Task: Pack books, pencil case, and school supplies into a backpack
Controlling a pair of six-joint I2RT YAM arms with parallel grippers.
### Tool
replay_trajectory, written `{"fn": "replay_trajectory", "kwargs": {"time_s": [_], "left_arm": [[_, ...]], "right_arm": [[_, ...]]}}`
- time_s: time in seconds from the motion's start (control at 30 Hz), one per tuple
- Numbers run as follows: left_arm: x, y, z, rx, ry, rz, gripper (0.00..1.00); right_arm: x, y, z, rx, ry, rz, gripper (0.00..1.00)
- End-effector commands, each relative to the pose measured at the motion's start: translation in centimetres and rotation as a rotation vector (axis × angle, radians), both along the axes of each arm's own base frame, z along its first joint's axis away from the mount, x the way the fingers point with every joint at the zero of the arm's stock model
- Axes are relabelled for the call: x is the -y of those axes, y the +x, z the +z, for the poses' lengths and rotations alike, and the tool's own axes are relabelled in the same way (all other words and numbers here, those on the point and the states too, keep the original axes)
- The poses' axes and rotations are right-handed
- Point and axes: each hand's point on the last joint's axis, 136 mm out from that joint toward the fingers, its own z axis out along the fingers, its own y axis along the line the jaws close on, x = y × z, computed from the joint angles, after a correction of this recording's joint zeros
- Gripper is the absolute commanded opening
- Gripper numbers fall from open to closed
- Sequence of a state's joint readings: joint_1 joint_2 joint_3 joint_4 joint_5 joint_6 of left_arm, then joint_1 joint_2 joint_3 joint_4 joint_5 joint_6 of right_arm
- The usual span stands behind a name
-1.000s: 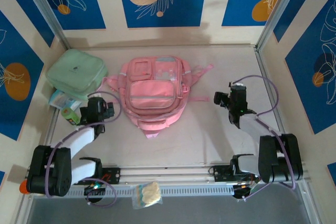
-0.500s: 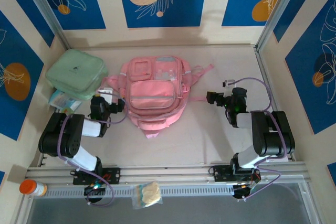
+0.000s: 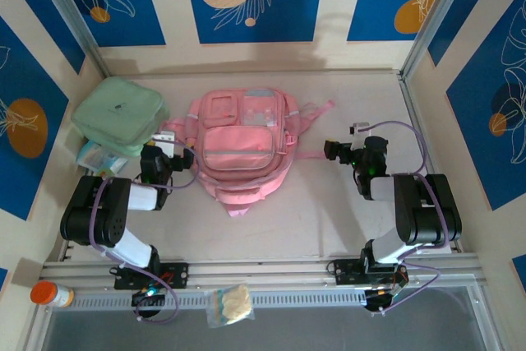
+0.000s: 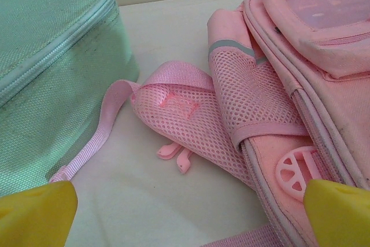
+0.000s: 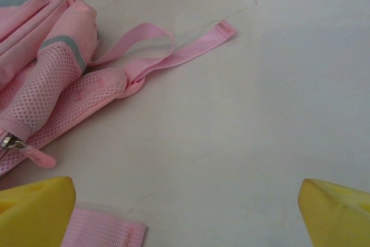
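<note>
The backpack (image 3: pixel 240 147) lies flat in the middle of the table (image 3: pixel 345 219), front up. Its long axis runs from far to near, with the clear-fronted panels at the far end. The left gripper (image 3: pixel 168 154) sits just beside its left edge and the right gripper (image 3: pixel 330 152) is off to its right, both with fingers spread wide and holding nothing. The left wrist view adds a mesh side pocket (image 4: pixel 254 102) and the mint-green case (image 4: pixel 52 56) close by. The right wrist view shows a loose strap (image 5: pixel 191 47) trailing across bare table.

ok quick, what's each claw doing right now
Left claw: open, holding nothing, beside the backpack.
Right claw: open, holding nothing.
</note>
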State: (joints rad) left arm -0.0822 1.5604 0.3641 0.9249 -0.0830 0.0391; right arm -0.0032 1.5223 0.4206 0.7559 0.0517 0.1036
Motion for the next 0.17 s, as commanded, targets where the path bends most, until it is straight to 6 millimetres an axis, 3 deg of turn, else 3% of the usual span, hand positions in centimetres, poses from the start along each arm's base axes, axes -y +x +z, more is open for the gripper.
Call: {"fn": "replay_trajectory", "kwargs": {"time_s": [0.0, 0.13], "left_arm": [[-0.45, 0.4, 0.63, 0.024, -0.003, 0.014, 0.99], [-0.51, 0.38, 0.6, 0.023, -0.002, 0.016, 0.99]], "right_arm": [[0.11, 0.53, 0.81, 0.034, -0.004, -0.001, 0.99], [0.1, 0.42, 0.92, 0.042, -0.008, -0.001, 0.99]]}}
